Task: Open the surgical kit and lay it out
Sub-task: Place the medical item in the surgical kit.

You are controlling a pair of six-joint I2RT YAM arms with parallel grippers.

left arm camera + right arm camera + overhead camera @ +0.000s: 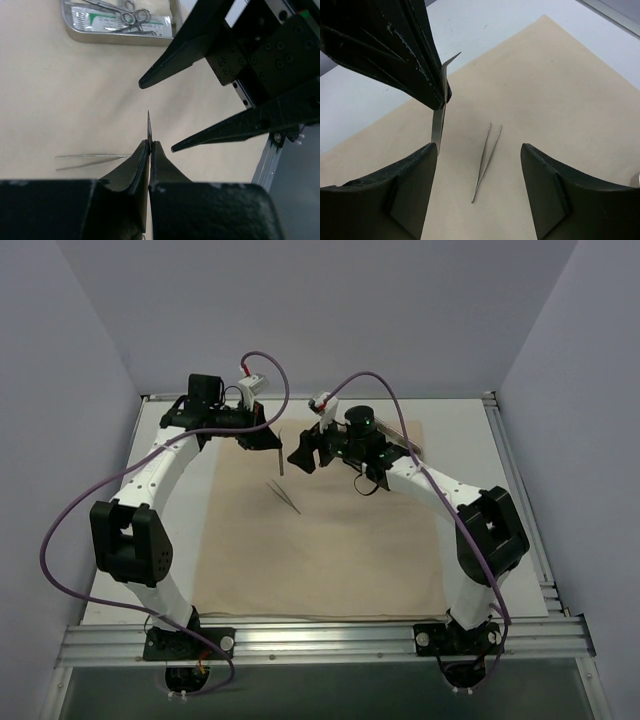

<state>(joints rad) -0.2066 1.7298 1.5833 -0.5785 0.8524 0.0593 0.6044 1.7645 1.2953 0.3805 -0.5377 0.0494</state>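
The surgical kit's beige cloth wrap [330, 540] lies spread flat on the table. Thin metal tweezers [284, 496] [487, 160] [92, 159] rest on it, left of centre. My left gripper [275, 445] [150, 142] is shut on a thin flat steel instrument [148, 127] [439, 120], which hangs edge-on above the cloth. My right gripper [305, 455] [479, 150] stands open just right of that instrument, its fingers [200, 140] either side of the instrument's line and apart from it. The steel tray [120, 37] at the cloth's far edge holds ring-handled clamps [131, 15] and a clear packet.
White table [170, 440] surrounds the cloth, with a metal rail [320, 640] along the near edge and grey walls on three sides. Purple cables [265, 360] loop above both wrists. In the top view the right arm covers most of the tray [408, 445].
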